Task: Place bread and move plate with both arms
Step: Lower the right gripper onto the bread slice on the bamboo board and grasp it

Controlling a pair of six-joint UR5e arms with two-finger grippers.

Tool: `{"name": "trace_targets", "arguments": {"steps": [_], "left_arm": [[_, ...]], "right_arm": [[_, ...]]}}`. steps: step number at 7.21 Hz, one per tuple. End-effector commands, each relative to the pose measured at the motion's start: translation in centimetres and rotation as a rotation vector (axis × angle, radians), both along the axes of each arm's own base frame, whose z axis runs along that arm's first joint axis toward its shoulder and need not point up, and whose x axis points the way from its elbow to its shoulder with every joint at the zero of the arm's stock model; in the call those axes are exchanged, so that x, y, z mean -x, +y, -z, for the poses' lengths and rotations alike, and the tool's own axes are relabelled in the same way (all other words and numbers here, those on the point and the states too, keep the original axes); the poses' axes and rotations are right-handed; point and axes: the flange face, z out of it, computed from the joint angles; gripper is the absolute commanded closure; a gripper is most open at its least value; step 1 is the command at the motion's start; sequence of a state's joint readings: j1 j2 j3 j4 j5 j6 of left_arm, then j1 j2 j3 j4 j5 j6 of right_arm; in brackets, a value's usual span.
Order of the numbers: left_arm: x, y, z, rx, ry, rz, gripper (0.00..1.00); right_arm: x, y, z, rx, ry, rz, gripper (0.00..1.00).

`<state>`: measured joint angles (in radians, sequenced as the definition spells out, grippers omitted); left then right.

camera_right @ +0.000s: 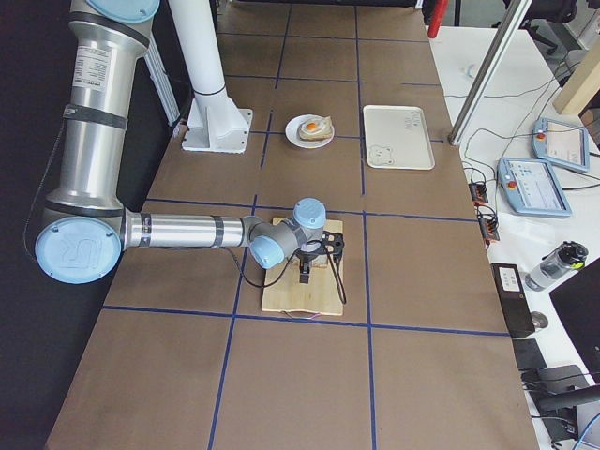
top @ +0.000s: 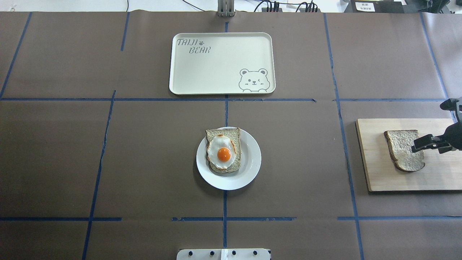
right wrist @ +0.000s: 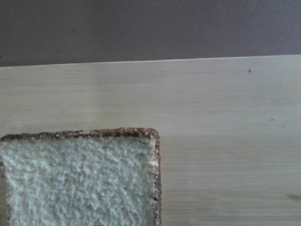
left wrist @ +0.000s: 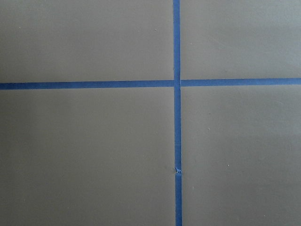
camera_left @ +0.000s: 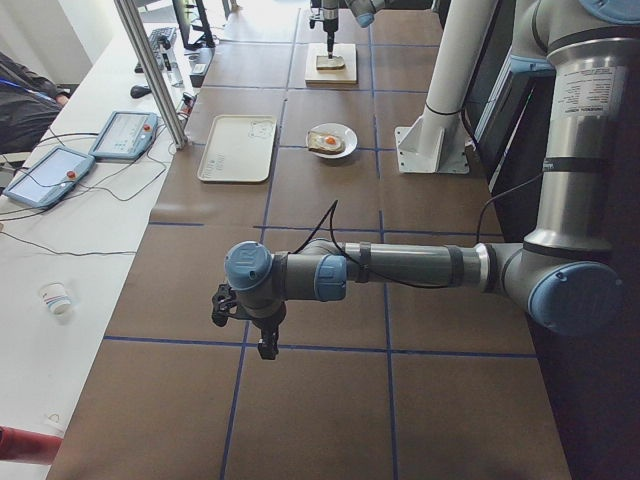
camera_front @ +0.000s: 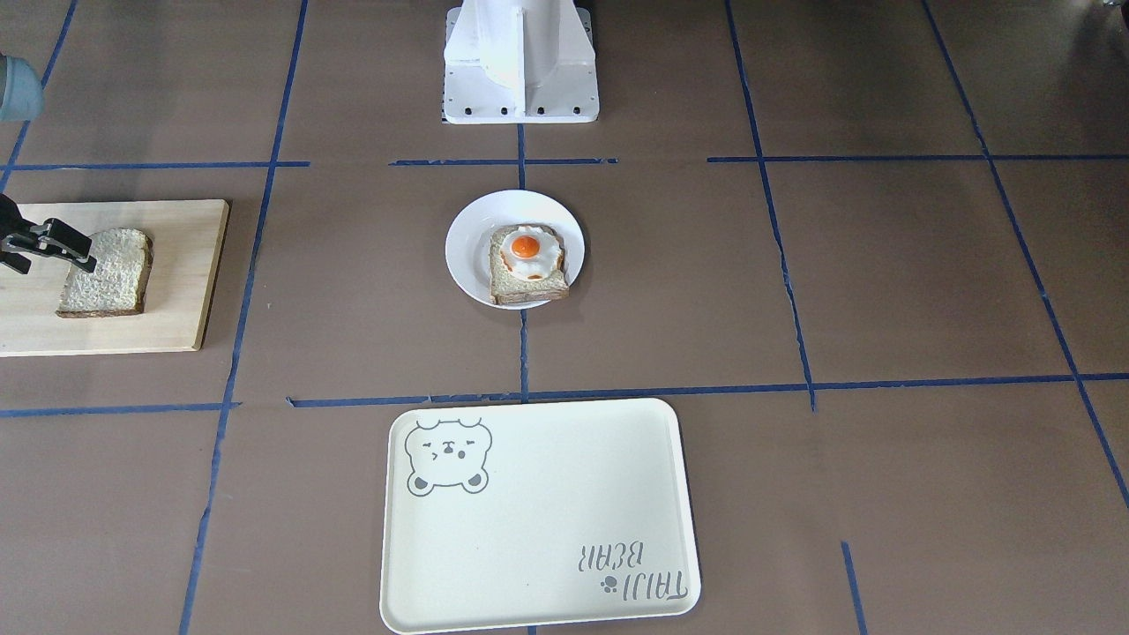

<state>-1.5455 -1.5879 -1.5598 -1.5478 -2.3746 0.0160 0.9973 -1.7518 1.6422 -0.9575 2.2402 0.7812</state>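
The bare bread slice [camera_front: 110, 273] lies flat on a wooden board [camera_front: 176, 282] on the robot's right side; it also shows in the overhead view [top: 402, 151] and close up in the right wrist view [right wrist: 80, 179]. My right gripper [camera_front: 51, 260] hovers over the slice's outer edge, looks open and holds nothing; it shows in the overhead view too [top: 431, 146]. The white plate [top: 249, 169] sits mid-table with an egg-topped slice [top: 223, 151] on it. My left gripper [camera_left: 266, 345] hangs over bare table far from the plate; it is open.
A cream bear tray [top: 216, 68] lies beyond the plate, on the far side from the robot. The white pedestal base [camera_front: 520, 62] stands behind the plate. The left wrist view shows only brown table with blue tape lines [left wrist: 177, 117].
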Motion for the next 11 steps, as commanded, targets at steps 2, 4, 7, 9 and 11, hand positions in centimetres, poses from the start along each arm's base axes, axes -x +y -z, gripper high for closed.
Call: {"name": "trace_targets", "arguments": {"steps": [2, 4, 7, 9, 11], "left_arm": [[0.0, -0.1, -0.1, 0.000, 0.000, 0.000, 0.00], [0.0, -0.1, -0.3, -0.021, 0.001, 0.000, 0.00], [0.0, -0.2, -0.2, -0.020, 0.001, 0.002, 0.00], [0.0, -0.2, -0.1, -0.022, 0.001, 0.002, 0.00], [0.0, -0.2, -0.1, -0.022, 0.001, 0.002, 0.00]], "right_arm": [[0.7, -0.5, 0.3, -0.008, 0.002, 0.002, 0.54], [0.6, -0.5, 0.4, -0.011, -0.001, 0.002, 0.71], [0.2, -0.2, 0.4, -0.011, -0.001, -0.001, 0.85], [-0.1, 0.2, 0.5, -0.024, -0.010, -0.003, 0.98], [-0.4, 0.6, 0.8, -0.049, -0.022, -0.007, 1.00]]}}
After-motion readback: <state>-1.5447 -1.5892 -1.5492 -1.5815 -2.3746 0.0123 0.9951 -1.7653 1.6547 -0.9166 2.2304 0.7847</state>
